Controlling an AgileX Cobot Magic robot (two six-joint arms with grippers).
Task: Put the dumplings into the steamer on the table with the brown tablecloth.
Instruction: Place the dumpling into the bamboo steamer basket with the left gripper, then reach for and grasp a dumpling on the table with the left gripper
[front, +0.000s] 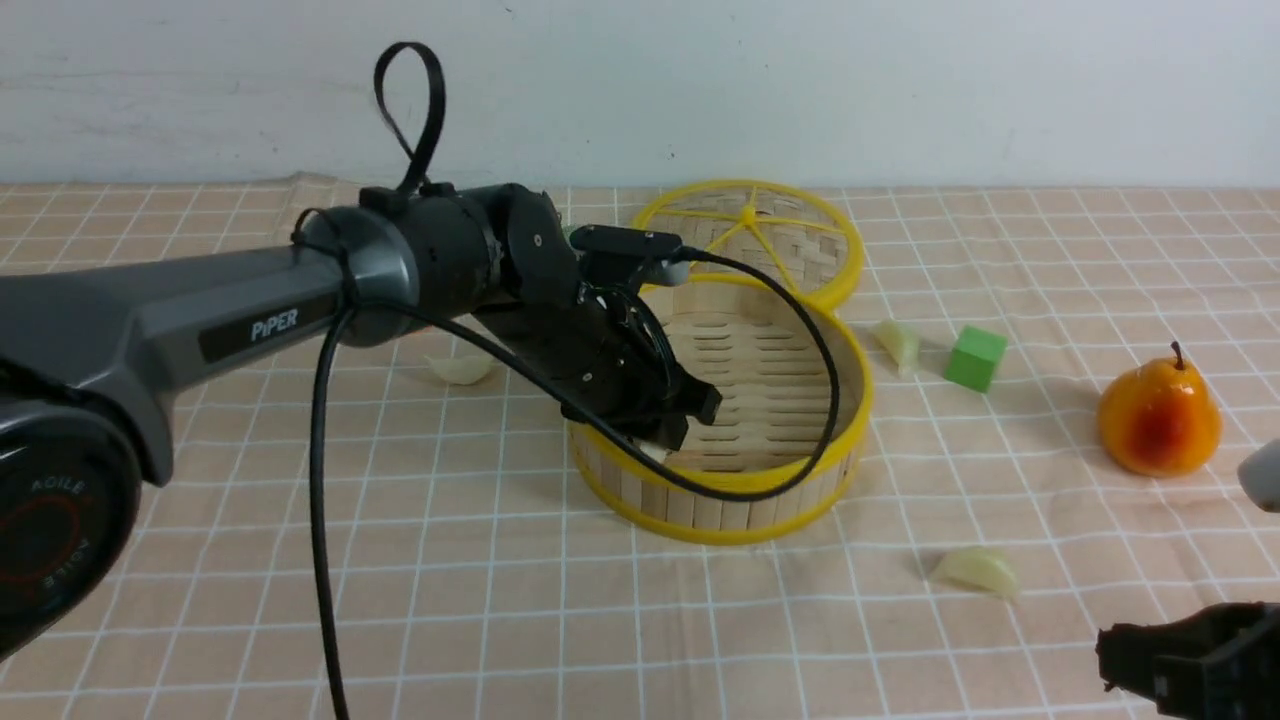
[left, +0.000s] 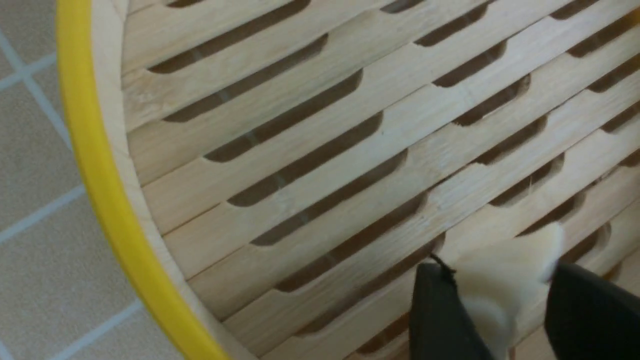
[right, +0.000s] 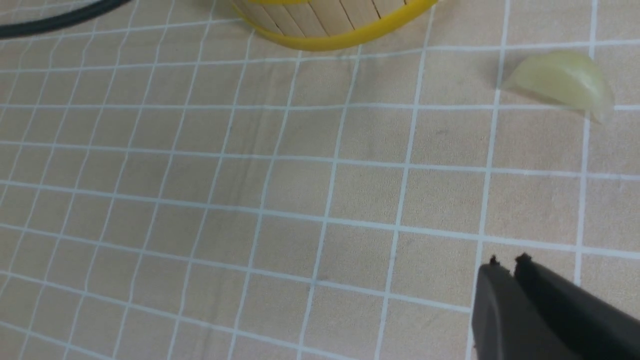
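Cream dumpling (left: 505, 270) being released by left hand (left: 496, 300): wrist view clear, front obscured.

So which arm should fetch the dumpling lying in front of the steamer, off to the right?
Probably the right. The right gripper sits near that front dumpling, shut and empty. The left gripper is busy over the steamer floor, letting go of a second dumpling.

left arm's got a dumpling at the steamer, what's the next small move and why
Probably keep opening the left gripper. It is half open around a dumpling well inside the steamer's yellow rim and low over the slatted floor, so letting go here should drop it straight in.
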